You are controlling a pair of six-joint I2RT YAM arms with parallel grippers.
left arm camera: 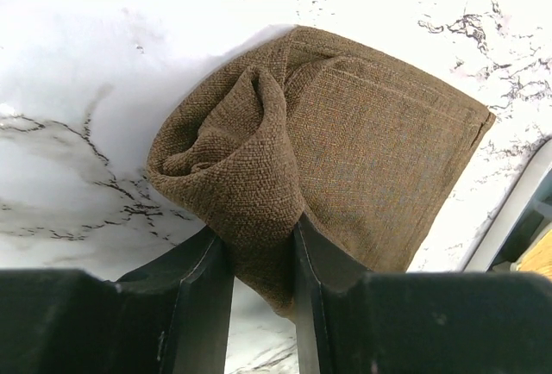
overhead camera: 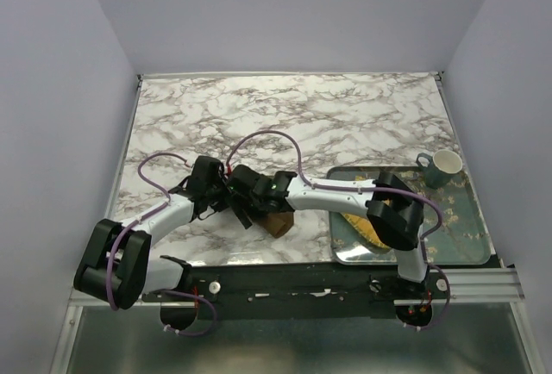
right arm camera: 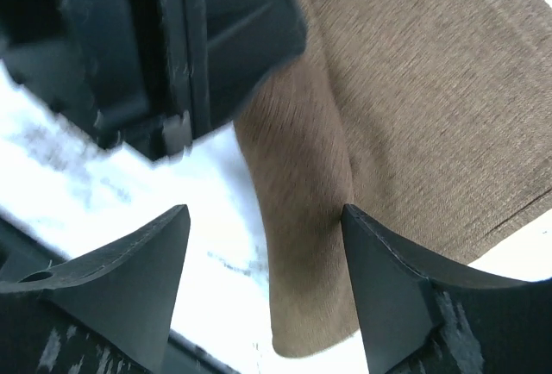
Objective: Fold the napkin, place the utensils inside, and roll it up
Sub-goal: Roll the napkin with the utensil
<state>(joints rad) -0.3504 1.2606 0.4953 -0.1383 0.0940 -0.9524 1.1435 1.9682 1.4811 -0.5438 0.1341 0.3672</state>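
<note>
- The left gripper (left arm camera: 259, 292) is seen clamped on a bunched, rolled fold of the napkin (left arm camera: 379, 150), with its 2 fingers pressed into the cloth.
- The right gripper (right arm camera: 263, 215) is spread wide astride another fold, and nothing is gripped by it.
- The napkin is laid on the marble table (overhead camera: 302, 115), near the front edge, just left of the tray (overhead camera: 466, 219).

We see the napkin (left arm camera: 371, 150) as coarse, matt woven cloth; the table (left arm camera: 103, 46) looks smooth, marble-patterned; the left gripper (left arm camera: 259, 238), matt black plastic.
</note>
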